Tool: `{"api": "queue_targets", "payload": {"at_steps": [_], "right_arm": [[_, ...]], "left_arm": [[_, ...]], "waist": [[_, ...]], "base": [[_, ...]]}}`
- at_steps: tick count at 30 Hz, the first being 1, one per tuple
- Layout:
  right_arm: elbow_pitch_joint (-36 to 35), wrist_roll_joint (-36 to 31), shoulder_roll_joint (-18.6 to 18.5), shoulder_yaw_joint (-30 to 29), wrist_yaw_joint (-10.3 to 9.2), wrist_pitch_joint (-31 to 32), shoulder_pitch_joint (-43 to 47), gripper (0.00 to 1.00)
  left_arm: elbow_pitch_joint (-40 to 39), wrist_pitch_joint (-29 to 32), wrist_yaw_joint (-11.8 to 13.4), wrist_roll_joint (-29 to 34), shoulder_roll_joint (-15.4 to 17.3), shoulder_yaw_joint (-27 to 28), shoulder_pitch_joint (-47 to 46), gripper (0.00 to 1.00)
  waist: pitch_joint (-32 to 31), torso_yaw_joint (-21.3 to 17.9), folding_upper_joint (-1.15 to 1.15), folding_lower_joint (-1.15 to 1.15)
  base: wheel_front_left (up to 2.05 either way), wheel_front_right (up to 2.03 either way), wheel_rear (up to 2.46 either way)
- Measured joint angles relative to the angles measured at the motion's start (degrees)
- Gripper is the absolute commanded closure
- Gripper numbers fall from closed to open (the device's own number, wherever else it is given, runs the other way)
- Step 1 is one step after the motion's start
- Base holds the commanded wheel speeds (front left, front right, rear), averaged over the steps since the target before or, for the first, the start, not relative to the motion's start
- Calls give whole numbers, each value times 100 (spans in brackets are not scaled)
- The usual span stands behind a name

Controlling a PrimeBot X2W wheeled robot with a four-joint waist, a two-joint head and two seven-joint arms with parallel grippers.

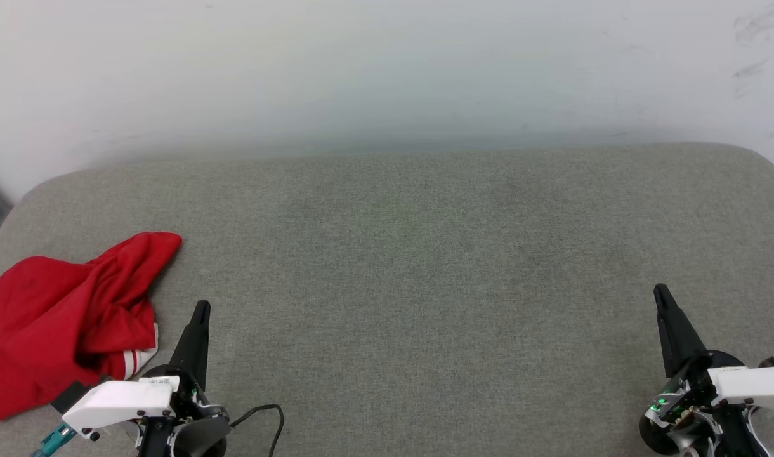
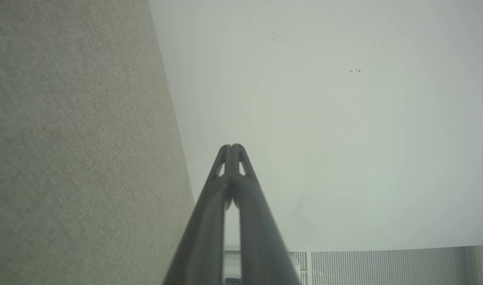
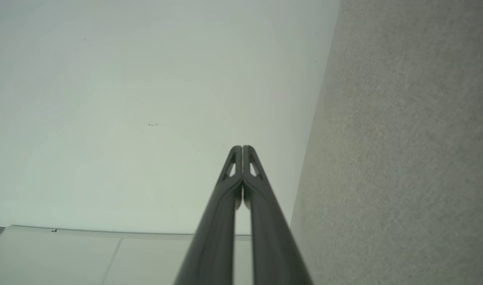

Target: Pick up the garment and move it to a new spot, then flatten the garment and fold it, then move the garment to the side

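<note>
While crumpled in a heap, red garment (image 1: pixel 63 317) at the near-left corner of the grey fabric surface (image 1: pixel 425 254), white striped trim along its lower edge, just beside the left gripper (image 1: pixel 201 311). Well apart from it, at the near right, right gripper (image 1: pixel 661 293). On each, 2 dark fingers pressed together, tips touching, holding nothing. White wall (image 1: pixel 387 63) behind.

A big grey cloth pad (image 1: pixel 425 254) with round far corners lies in front of a plain white wall (image 1: pixel 361 63), which has a few dark smudges (image 1: pixel 752 38) at the far right, and the light is soft and even.
</note>
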Motion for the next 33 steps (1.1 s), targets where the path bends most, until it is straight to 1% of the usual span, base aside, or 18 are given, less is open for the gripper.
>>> {"api": "queue_targets", "payload": {"at_steps": [24,25,28,33], "right_arm": [[0,0,0,0,0,0,0,100],[8,0,0,0,0,0,5,0],[100,1,2,10,-1,-16,124,0],[9,-55,4,96,-1,-154,155,0]], "left_arm": [[0,0,0,0,0,0,0,100],[9,0,1,0,-2,-5,4,0],[104,-20,1,0,-18,-30,120,0],[3,-151,1,3,-20,-171,139,0]], "waist": [[0,0,0,0],[0,0,0,0],[0,0,0,0],[3,0,0,0]], "base": [[0,0,0],[0,0,0],[0,0,0],[0,0,0]]}}
